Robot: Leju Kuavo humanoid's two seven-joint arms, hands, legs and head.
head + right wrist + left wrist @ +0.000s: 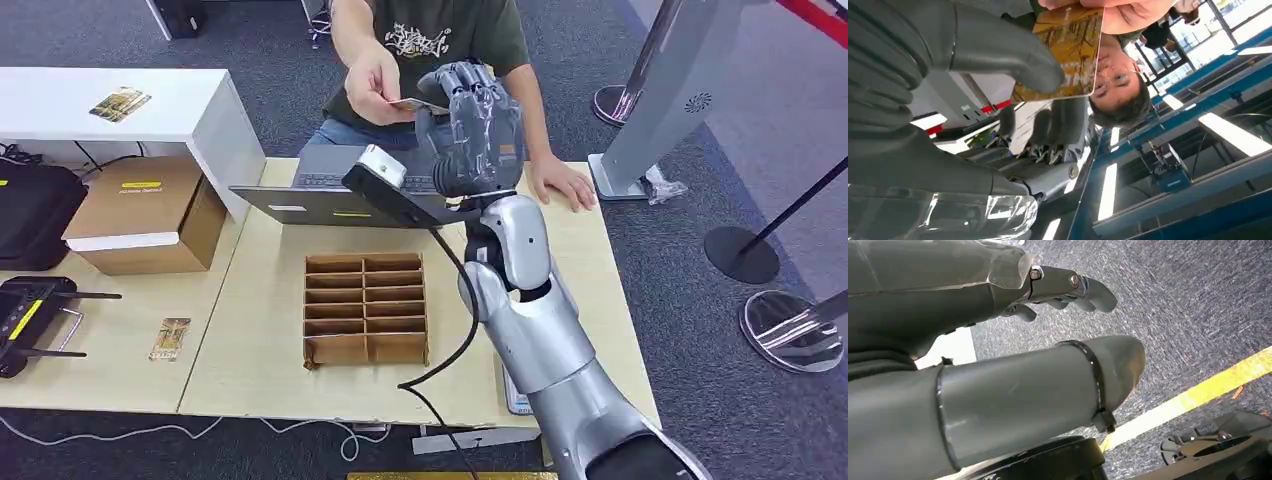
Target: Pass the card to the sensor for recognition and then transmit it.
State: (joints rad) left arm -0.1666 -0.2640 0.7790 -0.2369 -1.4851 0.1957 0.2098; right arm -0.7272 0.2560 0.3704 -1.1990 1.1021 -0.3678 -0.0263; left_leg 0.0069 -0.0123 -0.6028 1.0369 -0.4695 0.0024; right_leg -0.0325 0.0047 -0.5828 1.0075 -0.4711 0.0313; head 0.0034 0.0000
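Right hand: the robot's grey many-fingered right hand (470, 125) is raised above the far edge of the pale wooden table (260, 360), at 12 o'clock from the brown cardboard divider tray (365, 308); the right wrist view shows its thick thumb (1013, 55) laid on the face of the card and its darker fingers (1063, 125) behind it, grasping the card.
Card: the thin rectangular card with a yellow-brown printed face (1068, 55) is held between the right hand and the person's hand (375, 85), which grips its opposite edge at 10 o'clock of the robot's hand.
Person: a person in a dark green printed T-shirt (440, 40) sits at the far side of the table, the other hand (560, 180) flat on the table's far right corner.
Left hand: the grey left hand (1058, 287) hangs above blue-grey carpet (1198, 300) crossed by a yellow floor stripe (1198, 392); its fingers are open and nearly straight with nothing in them.
Edges and room: an open grey laptop (330, 185) stands at the far edge, just at 12 o'clock of the tray; bare tabletop lies at 3 and 9 o'clock of the tray.
Nearby: a brown cardboard box (145, 215) sits on the adjoining table at 9 o'clock, and a second small printed card (171, 339) lies at 8 o'clock.
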